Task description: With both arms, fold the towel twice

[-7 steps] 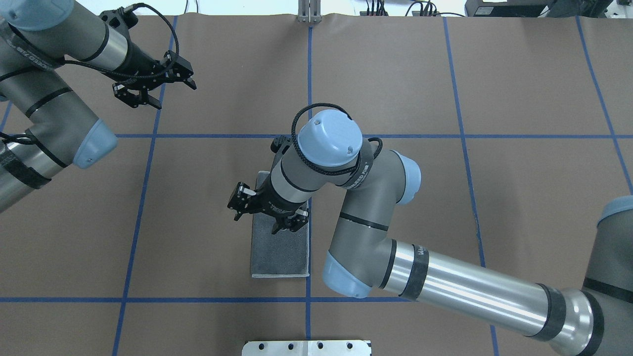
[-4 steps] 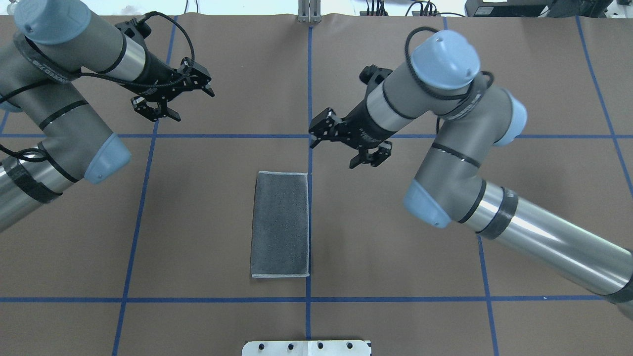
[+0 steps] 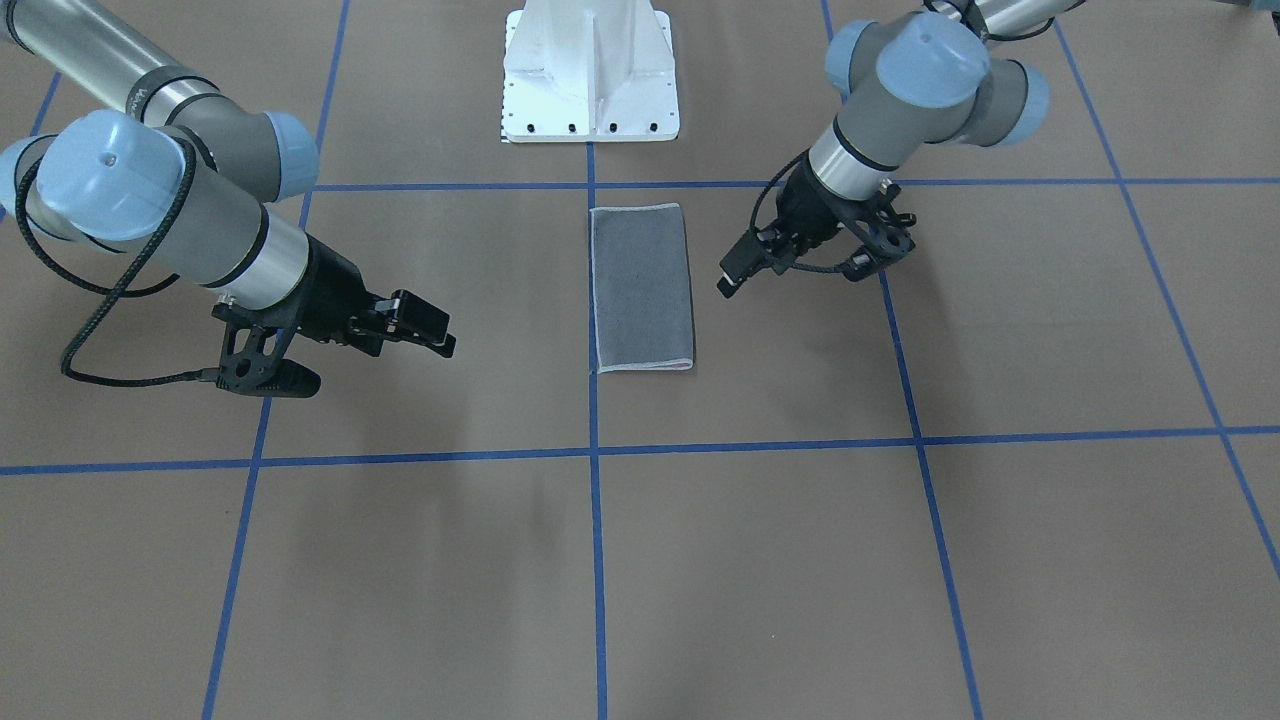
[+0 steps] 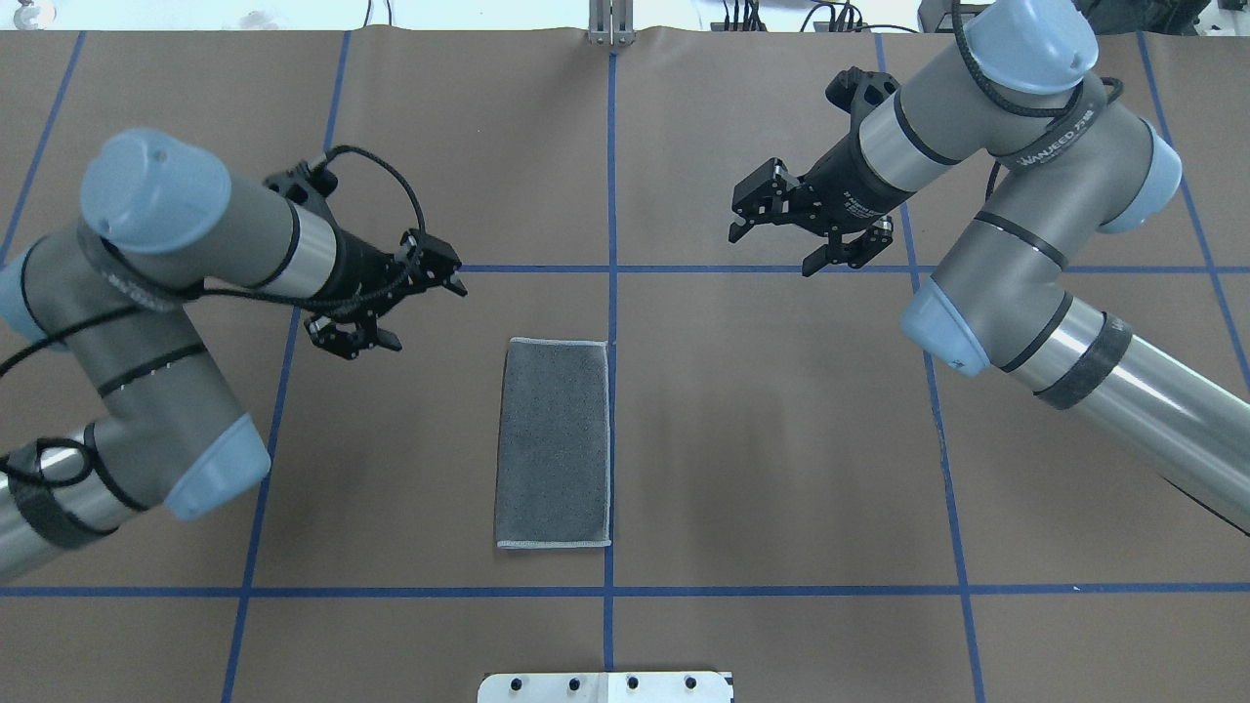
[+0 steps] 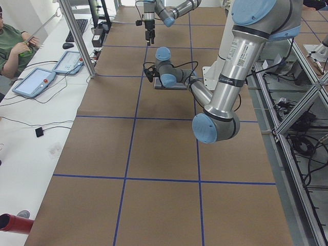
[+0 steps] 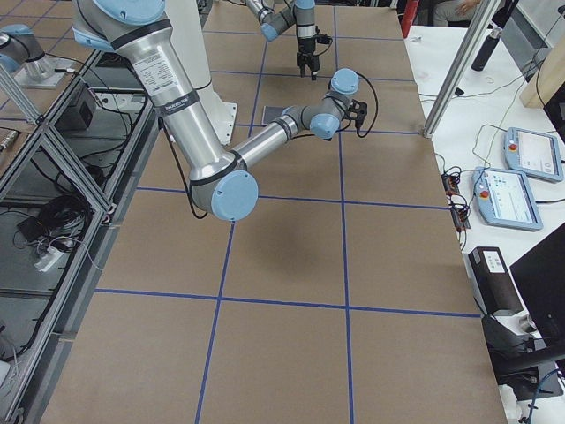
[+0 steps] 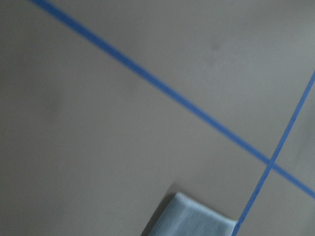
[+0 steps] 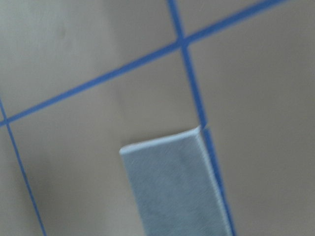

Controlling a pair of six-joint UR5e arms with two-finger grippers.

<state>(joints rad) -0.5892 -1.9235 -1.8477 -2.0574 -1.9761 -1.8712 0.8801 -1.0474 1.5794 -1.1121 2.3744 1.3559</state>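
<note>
1. Left gripper (image 4: 425, 314) – jaws spread wide, grasping nothing; raised off the table, aimed toward the middle, near the towel's far left corner without touching it.
2. Right gripper (image 4: 771, 252) – likewise released and empty; held in the air on the other side of the centre line, beyond the towel's far end and farther from it than the left one.
3. In the front-facing view, sides swapped: left gripper (image 3: 790, 278) on the picture's right, right gripper (image 3: 372, 365) on the picture's left, each casting a soft shadow on the table below.
4. Behind each gripper, a silver-grey tube with light blue joint caps and a looping black cable: left arm (image 4: 156, 293) bent at the elbow, right arm (image 4: 1025, 264) reaching in from the lower right.
5. Towel (image 4: 553, 444) flat on the table between the two grippers, folded to a narrow rectangle, dark grey face up, light stitched edging all round, one long side running along the central tape line.
6. Blurred wrist views: one towel corner (image 7: 197, 221) low in the left camera; a towel end (image 8: 172, 187) beside the tape in the right camera.
7. Table (image 4: 781, 439) covered in brown, crossed by blue tape lines (image 4: 612, 195) in a grid.
8. White pedestal base (image 3: 590, 70) at the robot's edge of the table.
</note>
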